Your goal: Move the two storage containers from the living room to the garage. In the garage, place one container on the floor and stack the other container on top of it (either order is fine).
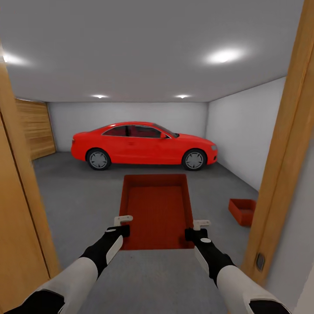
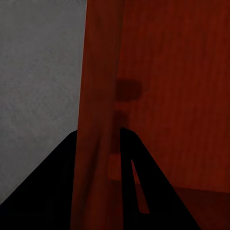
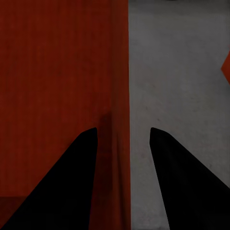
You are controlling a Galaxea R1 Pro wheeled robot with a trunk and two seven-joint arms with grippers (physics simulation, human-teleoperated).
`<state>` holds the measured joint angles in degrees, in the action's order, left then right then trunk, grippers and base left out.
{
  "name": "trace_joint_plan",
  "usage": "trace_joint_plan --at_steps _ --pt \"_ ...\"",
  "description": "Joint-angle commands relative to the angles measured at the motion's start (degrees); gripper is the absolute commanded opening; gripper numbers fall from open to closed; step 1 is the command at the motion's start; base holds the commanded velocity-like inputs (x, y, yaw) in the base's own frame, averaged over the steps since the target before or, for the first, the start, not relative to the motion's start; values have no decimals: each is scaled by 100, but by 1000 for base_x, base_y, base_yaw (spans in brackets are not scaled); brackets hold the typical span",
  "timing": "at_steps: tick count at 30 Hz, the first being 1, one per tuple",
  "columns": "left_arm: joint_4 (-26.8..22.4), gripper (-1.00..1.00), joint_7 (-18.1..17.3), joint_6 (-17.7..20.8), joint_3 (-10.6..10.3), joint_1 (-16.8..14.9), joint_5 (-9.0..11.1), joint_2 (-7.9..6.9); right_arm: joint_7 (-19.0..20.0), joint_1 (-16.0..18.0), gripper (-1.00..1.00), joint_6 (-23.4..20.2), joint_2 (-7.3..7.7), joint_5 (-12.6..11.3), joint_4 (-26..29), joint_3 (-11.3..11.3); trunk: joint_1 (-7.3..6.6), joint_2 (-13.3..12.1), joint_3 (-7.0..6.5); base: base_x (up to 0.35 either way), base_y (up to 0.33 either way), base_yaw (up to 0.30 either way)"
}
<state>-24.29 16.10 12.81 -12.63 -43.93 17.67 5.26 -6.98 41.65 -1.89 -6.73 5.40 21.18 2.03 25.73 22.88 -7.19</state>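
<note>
Ribbed-bottom red-orange rectangular bin (image 1: 157,209) held up between both arms over rough grey concrete floor (image 1: 78,196). Left gripper (image 1: 123,224) pinches its left wall, right gripper (image 1: 197,230) stands open astride its right wall. Second bin (image 1: 242,211) sits on floor by right white wall. Glossy red car (image 1: 144,145) behind.

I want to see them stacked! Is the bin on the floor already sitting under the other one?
No, the small container sits alone on the floor, apart from the held container.
</note>
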Motion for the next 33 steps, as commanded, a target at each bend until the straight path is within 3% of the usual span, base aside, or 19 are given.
trace_joint_plan --at_steps 1,33 --pt "-23 -100 87 -340 45 -1 -156 -13 -146 1 -100 -15 -4 73 0 193 5 4 2 307 0 0" --pt "30 -100 87 -332 61 -1 -149 -12 -145 1 -100 -14 -3 71 0 193 5 4 2 321 0 0"
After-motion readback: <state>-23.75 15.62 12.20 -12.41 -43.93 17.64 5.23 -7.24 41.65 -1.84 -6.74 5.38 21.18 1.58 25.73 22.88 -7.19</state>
